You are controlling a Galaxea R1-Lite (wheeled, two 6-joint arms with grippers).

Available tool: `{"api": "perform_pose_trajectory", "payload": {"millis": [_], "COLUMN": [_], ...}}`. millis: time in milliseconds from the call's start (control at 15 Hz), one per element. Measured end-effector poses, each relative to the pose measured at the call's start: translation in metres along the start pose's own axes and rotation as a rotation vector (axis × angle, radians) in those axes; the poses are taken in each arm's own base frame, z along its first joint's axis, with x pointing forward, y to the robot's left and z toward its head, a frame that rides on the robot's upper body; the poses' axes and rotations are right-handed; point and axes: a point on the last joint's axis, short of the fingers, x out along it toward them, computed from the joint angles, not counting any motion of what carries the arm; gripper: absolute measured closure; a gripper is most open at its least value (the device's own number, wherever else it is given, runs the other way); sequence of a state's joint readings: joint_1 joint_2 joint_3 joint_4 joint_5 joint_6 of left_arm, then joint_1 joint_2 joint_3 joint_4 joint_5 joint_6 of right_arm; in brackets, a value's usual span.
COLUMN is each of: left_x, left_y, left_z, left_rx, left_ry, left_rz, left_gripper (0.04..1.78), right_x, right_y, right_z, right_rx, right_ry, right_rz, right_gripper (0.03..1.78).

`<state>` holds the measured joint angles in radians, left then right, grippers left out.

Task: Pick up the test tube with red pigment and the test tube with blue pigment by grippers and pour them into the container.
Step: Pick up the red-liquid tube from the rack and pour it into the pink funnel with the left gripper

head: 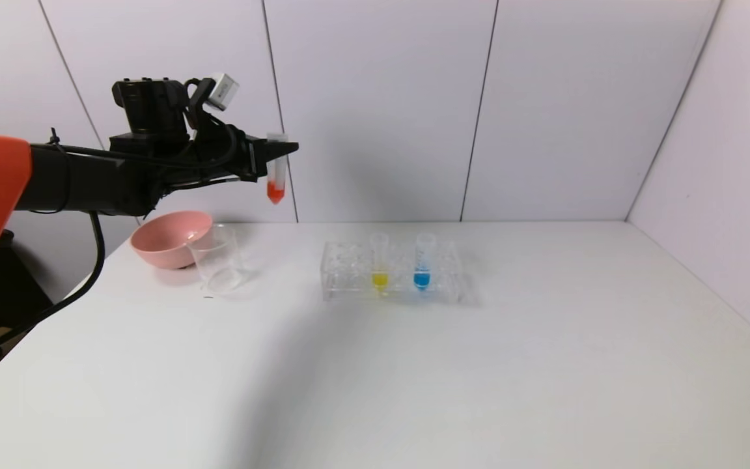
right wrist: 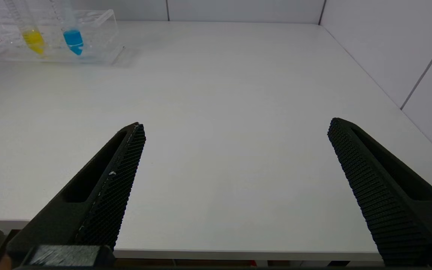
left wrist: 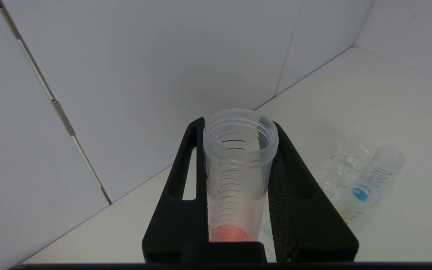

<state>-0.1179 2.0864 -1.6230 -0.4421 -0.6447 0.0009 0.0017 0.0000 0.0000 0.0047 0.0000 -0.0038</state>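
The left gripper (head: 278, 151) pinches the red tube (head: 276, 168) near its open rim, upright and high above the table (head: 544, 365). Below it and toward the arm's base stand the beaker (head: 217, 266) and a pink bowl (head: 168, 238) — touching or nearly so. The blue tube (head: 422, 262) sits in the rack (head: 391, 272) beside a yellow one (head: 379, 263), lower and off past the fingertips. The right gripper (right wrist: 234, 131) hangs near the table's front edge, fingers spread wide — nothing between them.

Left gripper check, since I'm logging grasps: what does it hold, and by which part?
The left gripper holds the test tube with red pigment upright, clamped just below its open rim. The right gripper holds nothing.
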Motion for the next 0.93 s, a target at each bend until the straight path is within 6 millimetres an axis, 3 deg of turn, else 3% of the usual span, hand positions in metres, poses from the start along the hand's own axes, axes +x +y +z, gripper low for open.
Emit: {"api": "perform_pose_trajectory", "payload": {"millis": [533, 933], "left_x": [-0.029, -0.086], "left_y": [-0.007, 0.01], "left_z": [0.019, 0.035], "left_rx": [-0.072, -0.059], "left_ry": [-0.024, -0.045], "left_rz": [0.192, 0.32], "left_gripper": [1.35, 1.36], "right_x": [0.0, 0.0], "right_y": [0.0, 0.0], "right_z": [0.0, 0.0], "right_rx": [0.0, 0.0], "right_ry": [0.0, 0.0], "right_rz": [0.0, 0.0], "right_gripper": [0.04, 0.04]}}
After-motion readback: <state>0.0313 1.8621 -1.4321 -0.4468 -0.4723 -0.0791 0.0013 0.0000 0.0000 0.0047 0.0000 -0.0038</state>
